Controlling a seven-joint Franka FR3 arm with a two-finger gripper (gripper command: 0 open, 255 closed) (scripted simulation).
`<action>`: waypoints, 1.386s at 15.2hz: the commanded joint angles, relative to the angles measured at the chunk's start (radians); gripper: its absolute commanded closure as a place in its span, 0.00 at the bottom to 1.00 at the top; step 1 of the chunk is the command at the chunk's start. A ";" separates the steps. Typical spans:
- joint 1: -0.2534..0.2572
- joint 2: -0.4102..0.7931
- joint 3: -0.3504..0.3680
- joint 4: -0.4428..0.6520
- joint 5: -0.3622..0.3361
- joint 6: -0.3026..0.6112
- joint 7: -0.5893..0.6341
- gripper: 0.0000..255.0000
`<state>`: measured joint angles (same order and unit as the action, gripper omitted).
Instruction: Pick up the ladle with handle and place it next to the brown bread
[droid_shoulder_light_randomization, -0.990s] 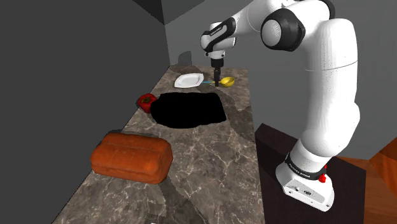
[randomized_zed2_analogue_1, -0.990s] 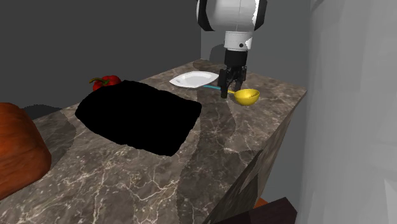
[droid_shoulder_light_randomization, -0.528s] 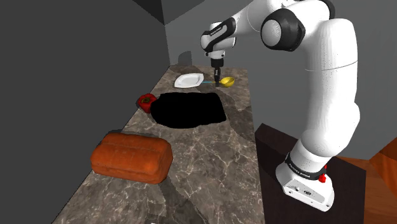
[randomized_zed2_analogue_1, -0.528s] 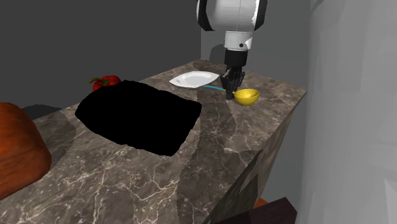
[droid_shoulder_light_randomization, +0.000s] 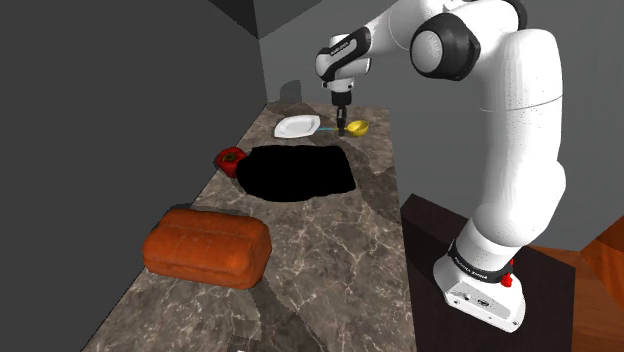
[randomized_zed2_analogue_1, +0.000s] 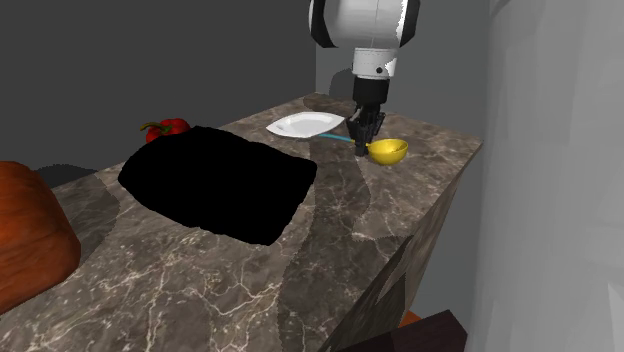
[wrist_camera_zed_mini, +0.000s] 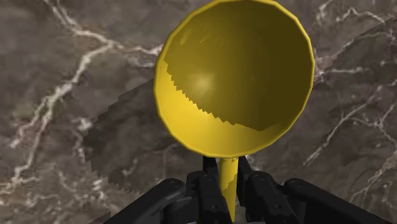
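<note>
The ladle (randomized_zed2_analogue_1: 387, 151), a yellow bowl on a teal handle, lies at the far end of the worktop (droid_shoulder_light_randomization: 330, 262), bowl opening upward. In the second exterior view it is just to the right of a white plate (randomized_zed2_analogue_1: 303, 125), and the handle runs from the bowl toward that plate.

The tool (wrist_camera_zed_mini: 228, 186) stands upright over the point where bowl meets handle. In the wrist view its two black fingers (wrist_camera_zed_mini: 208, 189) are drawn close together and clasp the ladle's narrow yellow neck from both sides. The bowl appears to rest on the worktop.

Nearer than the plate, a black area (droid_shoulder_light_randomization: 297, 172) is cut into the dark veined surface. A red pepper (droid_shoulder_light_randomization: 230, 157) sits at its left edge in the shoulder view. The brown bread (droid_shoulder_light_randomization: 207, 247) lies at the near end, well apart from the ladle. The white arm (droid_shoulder_light_randomization: 515, 140) rises from the stand (droid_shoulder_light_randomization: 425, 225) at the shoulder view's lower right.
</note>
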<state>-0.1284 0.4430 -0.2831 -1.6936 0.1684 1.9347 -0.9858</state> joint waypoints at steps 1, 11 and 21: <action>0.001 -0.009 -0.001 0.009 -0.003 -0.017 0.003 1.00; 0.003 -0.056 -0.009 0.078 -0.020 -0.131 0.017 1.00; 0.001 -0.083 -0.013 0.174 -0.031 -0.253 0.028 1.00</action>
<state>-0.1285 0.3662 -0.2961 -1.5237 0.1395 1.6922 -0.9598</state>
